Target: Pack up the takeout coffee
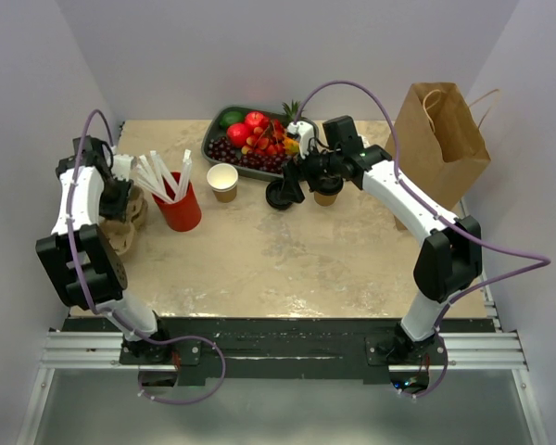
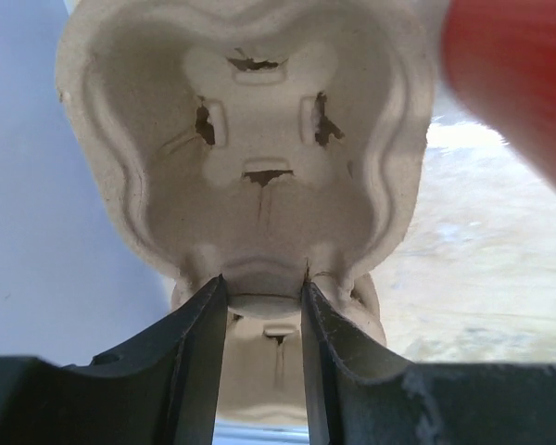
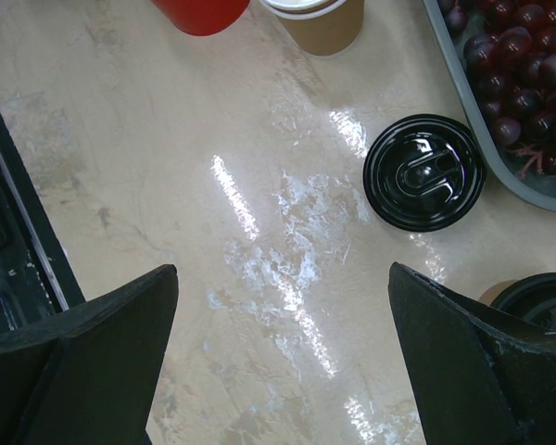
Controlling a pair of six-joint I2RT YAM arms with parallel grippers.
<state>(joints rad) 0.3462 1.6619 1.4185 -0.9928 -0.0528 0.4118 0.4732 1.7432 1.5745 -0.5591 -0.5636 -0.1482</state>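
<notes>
- takeout coffee: stands upright on the table, upper centre of the top view, black lid on. it is just right of a loose black lid and just below the fruit tray.
- right gripper: hangs over the table just beside the coffee, jaws spread wide, holding nothing. in the right wrist view bare tabletop fills the gap between the fingers. the coffee shows at the lower right edge, partly hidden behind one finger and not in the gap.
- loose black lid lies flat, upper right of the right wrist view, touching or nearly touching the tray rim; cannot tell which.
- left gripper: jaws narrow, clamped on a ridge at the near rim of a moulded pulp cup carrier. both fingers touch it. the carrier sits at the left edge of the top view.
- red cup with white straws stands just right of the carrier.
- open brown cup, no lid, stands between the red cup and the loose lid.
- paper bag: upright, mouth open, upper right of the top view, well apart from the coffee.
</notes>
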